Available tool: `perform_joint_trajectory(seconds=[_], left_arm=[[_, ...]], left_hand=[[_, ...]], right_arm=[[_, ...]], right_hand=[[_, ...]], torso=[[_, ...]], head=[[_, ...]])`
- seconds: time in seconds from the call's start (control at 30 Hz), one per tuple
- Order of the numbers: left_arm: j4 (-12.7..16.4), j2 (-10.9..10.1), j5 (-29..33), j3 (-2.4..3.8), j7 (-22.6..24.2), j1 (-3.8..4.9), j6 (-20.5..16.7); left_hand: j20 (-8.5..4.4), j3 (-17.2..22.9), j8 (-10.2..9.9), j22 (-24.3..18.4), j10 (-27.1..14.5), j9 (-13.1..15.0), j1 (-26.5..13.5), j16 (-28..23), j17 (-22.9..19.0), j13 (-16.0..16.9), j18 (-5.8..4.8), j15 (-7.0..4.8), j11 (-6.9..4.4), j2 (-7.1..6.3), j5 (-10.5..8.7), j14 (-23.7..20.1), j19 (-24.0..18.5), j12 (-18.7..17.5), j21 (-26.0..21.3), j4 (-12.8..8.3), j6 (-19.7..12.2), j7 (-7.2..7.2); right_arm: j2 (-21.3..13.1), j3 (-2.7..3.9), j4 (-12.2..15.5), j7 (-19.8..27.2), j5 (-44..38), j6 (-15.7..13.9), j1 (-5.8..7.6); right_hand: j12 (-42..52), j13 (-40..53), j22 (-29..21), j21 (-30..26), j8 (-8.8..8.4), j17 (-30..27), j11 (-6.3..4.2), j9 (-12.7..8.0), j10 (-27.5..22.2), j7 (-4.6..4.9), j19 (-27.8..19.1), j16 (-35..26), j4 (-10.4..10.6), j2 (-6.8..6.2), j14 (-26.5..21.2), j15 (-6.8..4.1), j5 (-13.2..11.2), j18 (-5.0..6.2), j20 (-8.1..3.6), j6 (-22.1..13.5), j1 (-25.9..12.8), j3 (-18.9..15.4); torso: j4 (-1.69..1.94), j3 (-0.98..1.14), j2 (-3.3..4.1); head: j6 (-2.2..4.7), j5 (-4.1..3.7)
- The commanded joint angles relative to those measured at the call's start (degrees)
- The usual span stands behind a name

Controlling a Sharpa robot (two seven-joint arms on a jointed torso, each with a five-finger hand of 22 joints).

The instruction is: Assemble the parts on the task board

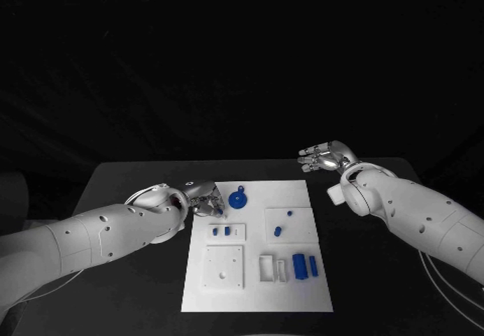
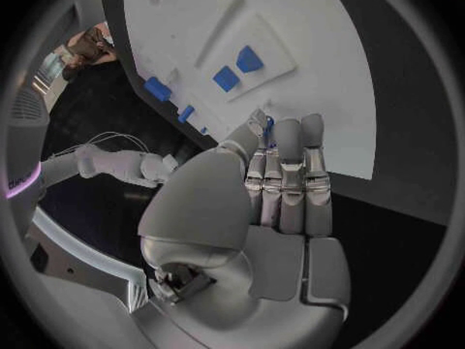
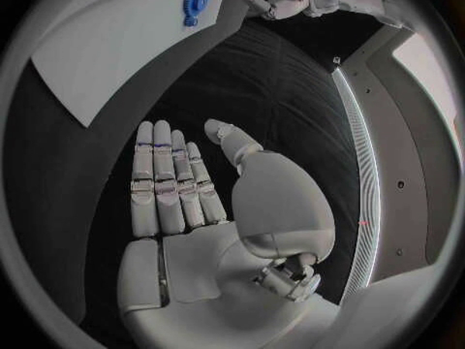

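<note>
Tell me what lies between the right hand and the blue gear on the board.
In the head view, only bare white task board and black table separate the right hand from the blue gear.

The flat rectangular task board (image 1: 303, 294) is lying at the middle of the table (image 1: 131, 175). A round toothed gear part (image 1: 238, 201) is sitting on its far end, just beside the left hand (image 1: 202, 199). Two stubby block parts (image 1: 305, 265) are lying nearer, toward the board's left. The right hand (image 1: 324, 157) is hovering beyond the board's far right corner, well apart.
</note>
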Motion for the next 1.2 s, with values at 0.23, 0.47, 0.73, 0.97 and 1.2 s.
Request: perform_joint_trajectory(seconds=[0.23,0.47,0.73,0.97,1.2], left_arm=[[-0.25,0.41,0.0,-0.26,1.02,-0.85,0.9],[-0.65,0.8,0.04,-0.3,1.24,-1.2,0.49],[-1.48,1.16,0.05,-0.31,1.33,-1.27,0.72],[-1.82,1.49,0.05,-0.33,1.46,-1.29,0.79],[-2.01,1.93,0.06,-0.44,1.52,-1.33,0.92]], left_hand=[[-0.22,-0.25,0.19,1.16,0.4,0.09,0.39,-0.37,0.07,0.06,-0.02,-0.07,0.0,0.52,0.2,0.29,-0.22,0.12,0.48,-0.14,0.26,0.01],[-0.23,-0.26,0.17,1.16,0.36,0.08,0.41,-0.38,0.1,0.06,-0.01,-0.07,0.02,0.53,0.21,0.37,-0.2,0.11,0.61,-0.16,0.19,0.04],[-0.2,-0.29,0.16,1.14,0.22,0.06,0.38,-0.48,0.09,0.05,-0.02,-0.03,0.06,0.5,0.19,0.29,-0.29,0.11,0.64,-0.15,0.02,0.05],[-0.2,-0.29,0.16,1.14,0.22,0.06,0.38,-0.48,0.09,0.05,-0.02,-0.03,0.06,0.5,0.19,0.29,-0.29,0.11,0.64,-0.15,0.02,0.05],[-0.19,-0.29,0.18,1.13,0.21,0.08,0.4,-0.53,0.11,0.05,0.01,-0.03,0.07,0.57,0.17,0.32,-0.32,0.12,0.69,-0.12,0.0,0.07]], right_arm=[[-0.22,0.03,0.08,0.41,-0.15,0.39,-0.05],[-0.27,0.03,0.08,0.41,-0.15,0.39,-0.08],[-0.18,0.03,0.09,0.4,-0.15,0.44,-0.09],[-0.13,0.03,0.09,0.43,-0.15,0.44,-0.1],[-0.09,0.03,0.09,0.43,-0.15,0.44,-0.11]], right_hand=[[-0.19,-0.08,-0.05,-0.29,0.0,-0.07,0.02,0.02,-0.25,-0.03,0.22,-0.06,0.23,-0.23,-0.3,-0.03,0.14,-0.32,0.2,0.25,-0.17,0.2],[-0.19,-0.08,-0.05,-0.29,0.0,-0.07,0.02,0.02,-0.25,-0.03,0.22,-0.06,0.23,-0.23,-0.3,-0.03,0.14,-0.32,0.2,0.25,-0.17,0.2],[-0.19,-0.08,-0.05,-0.29,0.0,-0.07,0.02,0.02,-0.25,-0.03,0.22,-0.06,0.23,-0.23,-0.3,-0.03,0.14,-0.32,0.2,0.25,-0.17,0.2],[-0.19,-0.08,-0.05,-0.29,0.0,-0.07,0.02,0.02,-0.25,-0.03,0.22,-0.06,0.23,-0.23,-0.3,-0.03,0.14,-0.32,0.2,0.25,-0.17,0.2],[-0.19,-0.08,-0.05,-0.29,0.0,-0.07,0.02,0.02,-0.25,-0.03,0.22,-0.06,0.23,-0.23,-0.3,-0.03,0.14,-0.32,0.2,0.25,-0.17,0.2]], torso=[[-0.02,-0.02,0.0],[0.02,-0.04,-0.01],[0.01,-0.01,0.0],[-0.02,-0.02,0.0],[-0.03,0.02,0.01]], head=[[-0.02,0.02],[-0.21,-0.07],[-0.2,-0.09],[-0.16,-0.05],[-0.13,-0.05]])
